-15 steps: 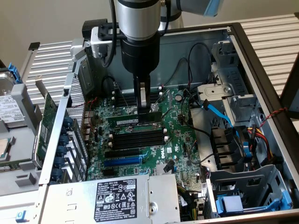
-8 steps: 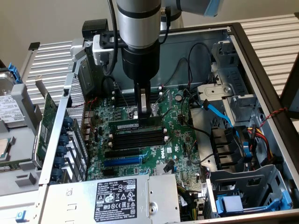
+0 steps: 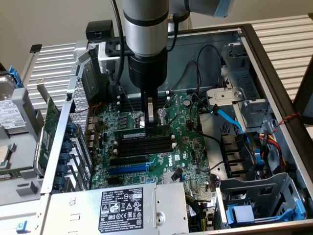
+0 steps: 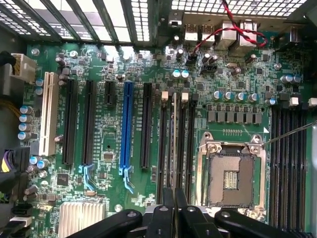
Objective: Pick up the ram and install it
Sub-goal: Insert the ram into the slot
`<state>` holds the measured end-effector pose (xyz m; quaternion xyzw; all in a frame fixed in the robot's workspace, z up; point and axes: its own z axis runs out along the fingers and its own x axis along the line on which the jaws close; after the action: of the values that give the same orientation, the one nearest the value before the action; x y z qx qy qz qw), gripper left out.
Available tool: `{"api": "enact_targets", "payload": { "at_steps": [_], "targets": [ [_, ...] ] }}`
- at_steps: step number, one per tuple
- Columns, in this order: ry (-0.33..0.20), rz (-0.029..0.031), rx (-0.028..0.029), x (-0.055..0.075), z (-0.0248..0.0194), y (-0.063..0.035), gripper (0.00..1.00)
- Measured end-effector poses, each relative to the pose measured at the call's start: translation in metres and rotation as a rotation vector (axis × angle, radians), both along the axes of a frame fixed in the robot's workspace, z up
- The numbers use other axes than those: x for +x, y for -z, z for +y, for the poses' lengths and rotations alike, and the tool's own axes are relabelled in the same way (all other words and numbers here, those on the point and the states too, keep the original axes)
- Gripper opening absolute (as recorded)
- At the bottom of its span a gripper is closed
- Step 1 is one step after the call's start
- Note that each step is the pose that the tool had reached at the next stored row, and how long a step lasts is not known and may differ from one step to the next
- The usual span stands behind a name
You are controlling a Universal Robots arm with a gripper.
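Green circuit-board ram [image 3: 132,132], black plastic slots [image 4: 146,124], glossy motherboard [image 4: 148,186]; matt metal case [image 3: 186,44]

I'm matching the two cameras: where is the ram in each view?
Exterior view: ram lies along the black memory slots mid-board, directly under the claw.
Wrist view: ram seen edge-on, a thin pale strip running out from the claw.
Shared landmark: the blue slot.
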<state>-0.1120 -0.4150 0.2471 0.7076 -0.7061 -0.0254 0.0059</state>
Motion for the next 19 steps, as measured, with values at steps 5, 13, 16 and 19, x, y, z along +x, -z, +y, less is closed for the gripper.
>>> {"api": "enact_targets", "payload": {
  "at_steps": [5, 13, 16, 19],
  "targets": [
    [0.001, 0.0024, -0.0002, 0.0018, -0.0006, 0.0016, 0.13],
    [0.004, 0.0071, 0.0000, 0.0032, -0.0046, 0.0019, 0.13],
    [0.006, 0.0070, 0.0001, 0.0032, -0.0055, 0.0020, 0.13],
    [0.012, 0.0070, 0.0002, 0.0033, -0.0058, 0.0023, 0.13]
  ]
}}
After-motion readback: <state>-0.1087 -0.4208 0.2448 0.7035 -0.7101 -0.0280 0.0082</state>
